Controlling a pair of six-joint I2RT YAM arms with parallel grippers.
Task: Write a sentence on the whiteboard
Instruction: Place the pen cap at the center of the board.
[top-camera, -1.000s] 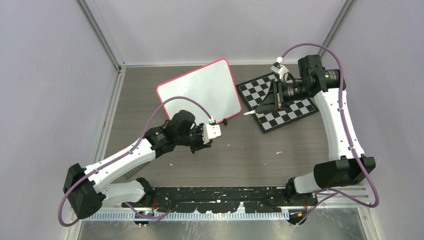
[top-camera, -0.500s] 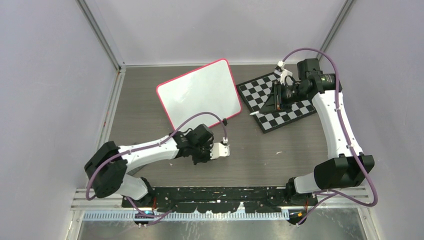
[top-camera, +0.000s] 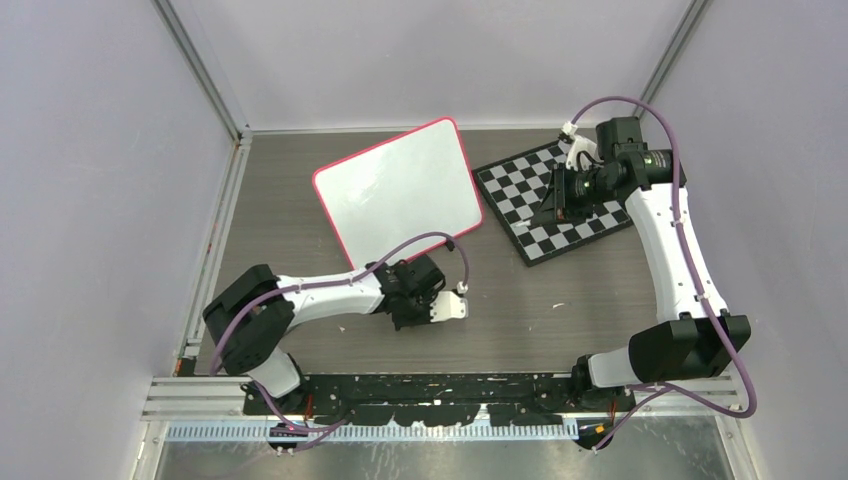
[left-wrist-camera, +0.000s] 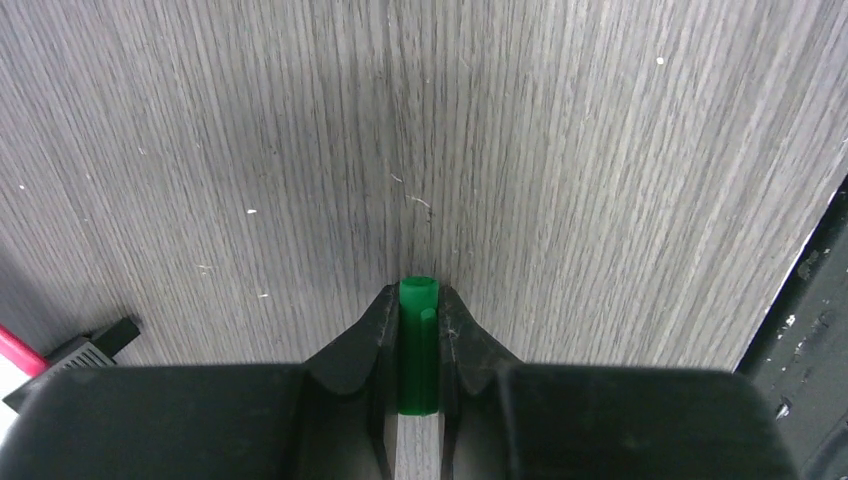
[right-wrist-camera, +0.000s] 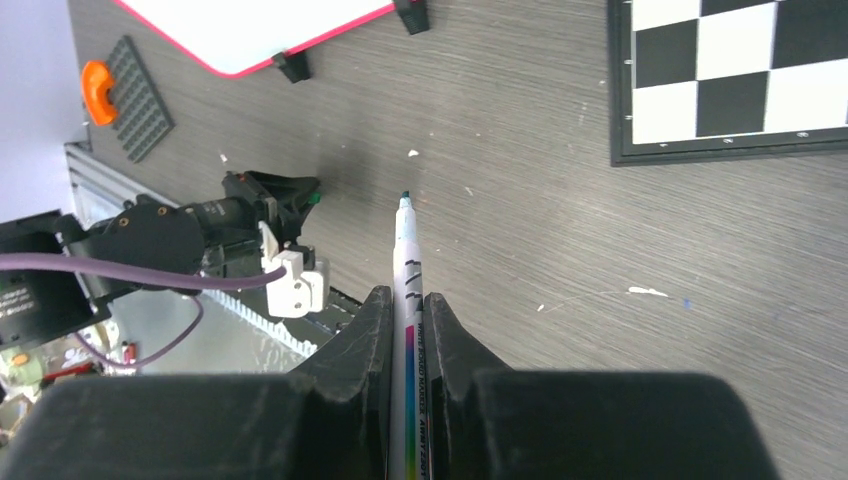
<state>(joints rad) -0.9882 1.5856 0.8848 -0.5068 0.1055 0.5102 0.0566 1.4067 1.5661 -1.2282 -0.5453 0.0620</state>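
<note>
grey wood table (top-camera: 600, 290): l jaws clamp green cap (left-wrist-camera: 418, 345), r jaws clamp marker (right-wrist-camera: 408, 290), print unreadable.

White whiteboard (top-camera: 398, 190) rimmed red-pink, black-and-white checkered board (top-camera: 512, 200), green cap (left-wrist-camera: 418, 345), white marker (right-wrist-camera: 408, 300), grey-grained table (top-camera: 560, 310).

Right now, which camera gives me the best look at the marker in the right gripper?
Right wrist view: the marker runs up the middle, bare tip clear, pinched in the right gripper. In the top view I cannot make it out. The left wrist view shows only a green cap, no marker.
</note>
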